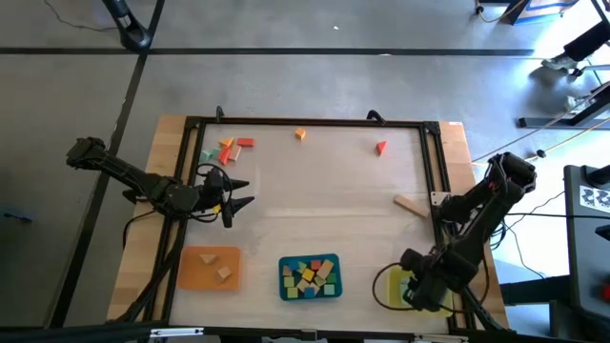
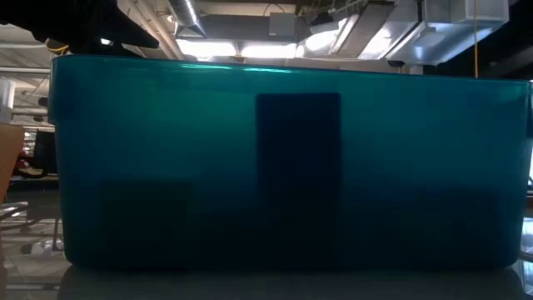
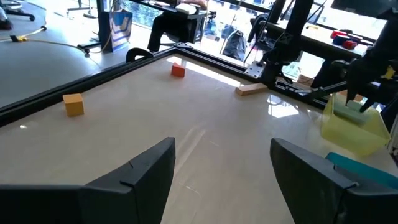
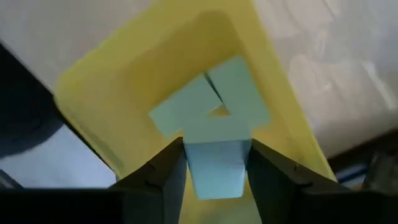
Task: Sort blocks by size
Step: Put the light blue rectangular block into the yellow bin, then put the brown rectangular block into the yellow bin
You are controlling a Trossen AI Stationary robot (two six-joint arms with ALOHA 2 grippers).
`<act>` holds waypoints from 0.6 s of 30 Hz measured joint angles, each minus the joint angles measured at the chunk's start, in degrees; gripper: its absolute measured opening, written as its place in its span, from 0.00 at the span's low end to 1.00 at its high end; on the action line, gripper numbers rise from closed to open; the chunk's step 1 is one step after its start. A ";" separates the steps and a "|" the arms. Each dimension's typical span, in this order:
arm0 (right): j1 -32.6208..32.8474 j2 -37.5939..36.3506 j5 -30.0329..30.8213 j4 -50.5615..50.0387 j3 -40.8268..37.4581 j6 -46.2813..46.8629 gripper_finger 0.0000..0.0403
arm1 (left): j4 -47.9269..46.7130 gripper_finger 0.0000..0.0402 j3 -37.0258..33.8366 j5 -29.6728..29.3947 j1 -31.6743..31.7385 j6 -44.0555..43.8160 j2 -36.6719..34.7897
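The right end effector (image 4: 214,163) hangs over the yellow tray (image 1: 387,286) at the near right corner of the bench (image 1: 324,191), its fingers pinching a mint block (image 4: 216,167) directly above two more mint blocks (image 4: 214,102) already lying in that tray. The step in hand looks like a drop-off, and doing it well probably means lowering the block until it sits close above the others before spreading the fingers, so it settles flat rather than bouncing over the tray wall. A straight vertical retreat afterwards would avoid snagging the rim. The left end effector (image 3: 221,168) waits near the left edge with its fingers spread and nothing between them. Unsorted blocks remain: a small cluster (image 1: 229,149) at the far left, an orange cube (image 1: 300,134), a red piece (image 1: 381,147), and a tan bar (image 1: 412,204) by the right rail. The teal tray (image 1: 282,276) holds many mixed blocks and the orange tray (image 1: 191,270) holds two tan ones.
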 joint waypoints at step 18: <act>-18.55 0.00 0.83 -6.16 -0.10 -17.96 0.68 | 0.42 0.62 0.00 0.00 0.00 0.00 0.00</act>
